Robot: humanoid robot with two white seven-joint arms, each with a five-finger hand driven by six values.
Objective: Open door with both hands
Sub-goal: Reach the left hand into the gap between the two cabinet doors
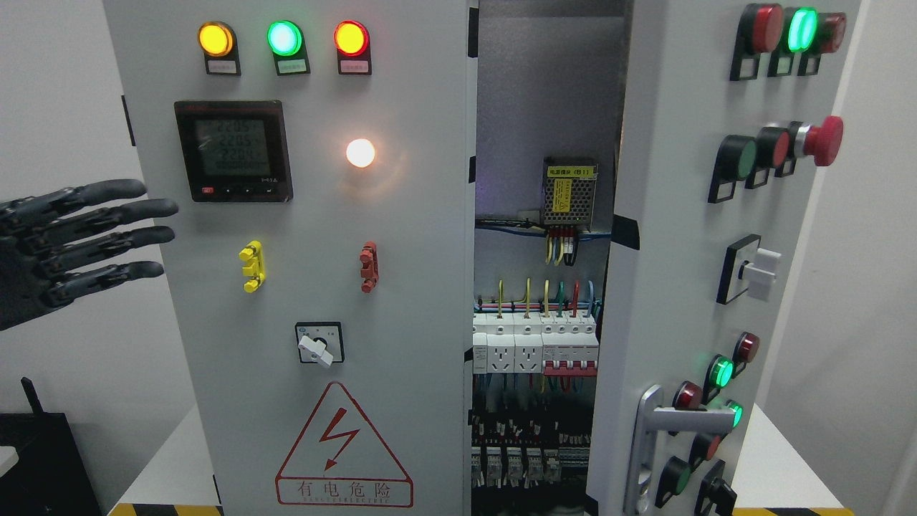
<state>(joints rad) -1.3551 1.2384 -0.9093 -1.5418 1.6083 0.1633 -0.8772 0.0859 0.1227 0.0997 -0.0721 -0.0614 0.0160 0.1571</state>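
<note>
Fingers (107,229) outstretched beside cabinet (301,287)

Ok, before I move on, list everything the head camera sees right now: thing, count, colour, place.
left door: one, grey, closed, left half
right door: one, grey, swung open, right
indicator lamps: three, yellow, green, red, top of left door
meter: one, black, upper left door
rotary switch: one, white on black, lower left door
warning triangle: one, red, bottom of left door
breakers: one row, white, inside cabinet
door handle: one, silver, lower right door
left hand: one, black, fingers spread, left edge
</note>
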